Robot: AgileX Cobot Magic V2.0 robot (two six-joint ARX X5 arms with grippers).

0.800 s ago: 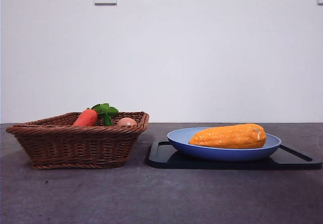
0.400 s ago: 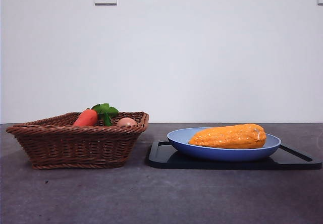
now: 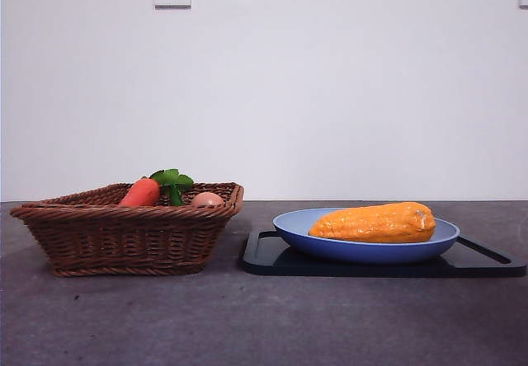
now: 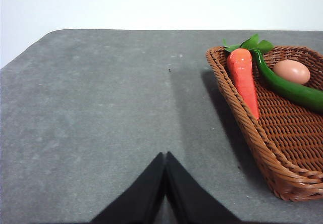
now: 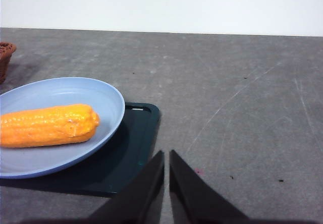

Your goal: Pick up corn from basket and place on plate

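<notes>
Though both grippers hang clear of the work, each is listed first.

Left gripper (image 4: 165, 183): jaws pressed together, holding nothing, above bare table (image 4: 91, 108). Basket (image 4: 282, 148) at about two o'clock from its tips, near but apart.

Right gripper (image 5: 166, 181): jaws nearly touching, a thin slit between them, holding nothing. Plate (image 5: 108, 95) at about ten o'clock from its tips, near; this is the nearer arm to the corn.

Corn (image 3: 375, 222): lying on the plate (image 3: 363, 249), inside the rim, long axis running level across the table in the front view, blunt end toward the right gripper, tapered end toward the basket (image 3: 124, 238).

Plate: resting on a black tray (image 3: 272, 259), just beside the basket.

Basket contents: carrot (image 4: 245, 80) with green leaves, egg (image 4: 291, 71), long green vegetable (image 4: 290, 90). No corn inside.

Judgement: placement looks complete; no further reach appears needed. Were one needed, the right arm would close across the cob's short width.
</notes>
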